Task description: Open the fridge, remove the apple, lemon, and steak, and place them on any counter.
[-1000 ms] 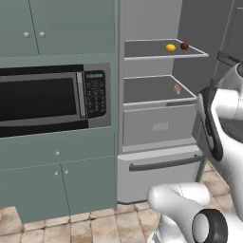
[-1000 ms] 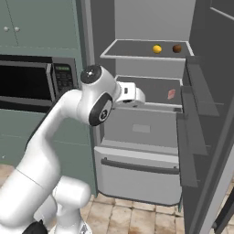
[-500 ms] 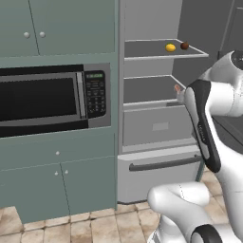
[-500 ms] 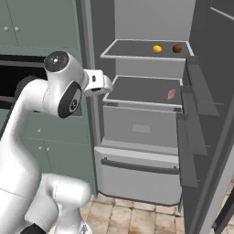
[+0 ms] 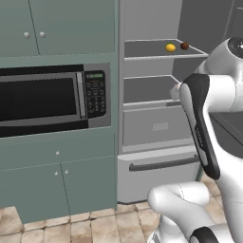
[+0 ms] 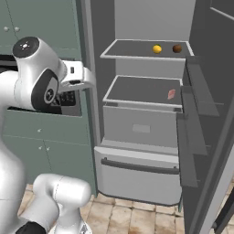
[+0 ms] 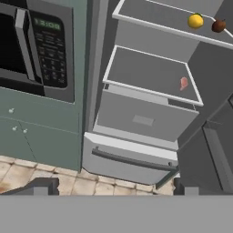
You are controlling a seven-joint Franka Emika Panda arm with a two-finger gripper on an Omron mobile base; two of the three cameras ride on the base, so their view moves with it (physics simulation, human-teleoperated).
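The fridge (image 6: 141, 132) stands open, its door (image 6: 205, 137) swung out to the right in the right base view. On the upper shelf (image 6: 132, 49) the lemon (image 6: 157, 49) and the apple (image 6: 177, 48) lie near each other but apart, the apple to the right. On the middle shelf (image 6: 137, 89) the steak (image 6: 171, 94) lies alone near the right front corner. Below sit a drawer front (image 6: 139, 128) and a lower drawer with a dark bar handle (image 6: 137, 167).

No brand or label can be read. The microwave (image 7: 36, 50) in the grey-green cabinet (image 5: 57, 190) has a small green display (image 7: 45, 21) whose characters are too blurred to make out, and its keypad markings are illegible.

Compared with half a second ago, the arm has swung further left in the right base view, its elbow now in front of the microwave, and in the left base view it covers more of the fridge's right side, hiding the steak there.

The gripper (image 7: 117, 185) shows just its two dark fingertips (image 7: 43, 185) at the bottom of the hand view, spread wide with nothing between them, well back from the shelves. In the right base view the hand's white wrist (image 6: 77, 75) is in front of the cabinet, but the fingers cannot be made out there
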